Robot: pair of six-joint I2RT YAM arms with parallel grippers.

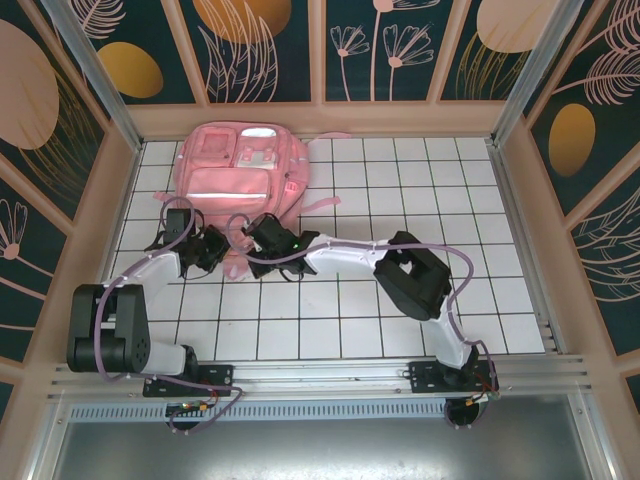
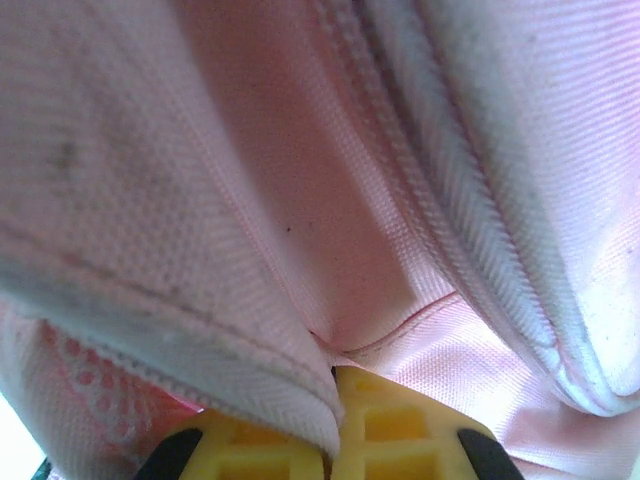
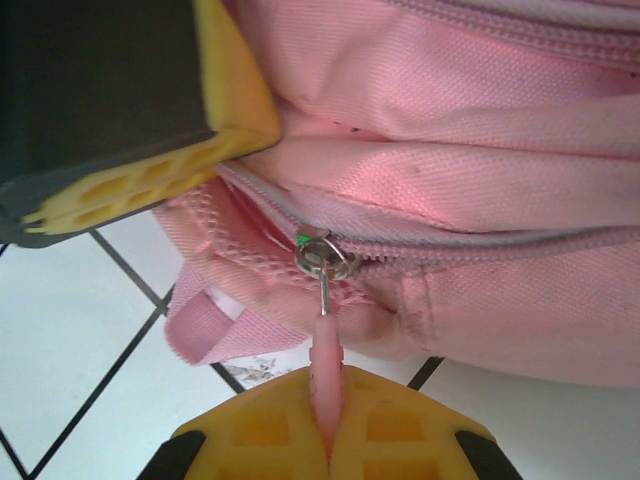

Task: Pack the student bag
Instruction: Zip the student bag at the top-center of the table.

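While the left claw (image 2: 335,388) is shut on student bag (image 1: 240,170) cloth, right claw (image 3: 328,405) pinches the zip tab (image 3: 326,350); next prob. pull zip open, slow.

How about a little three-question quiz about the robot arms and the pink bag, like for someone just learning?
1. True or false: the right gripper is shut on the pink zipper pull.
2. What is the left gripper pinching? A) a fold of the student bag fabric B) a pencil C) nothing
3. Fill in: the bag lies on a table covered in white ____.

Key: 1 true; 2 A; 3 tiles.
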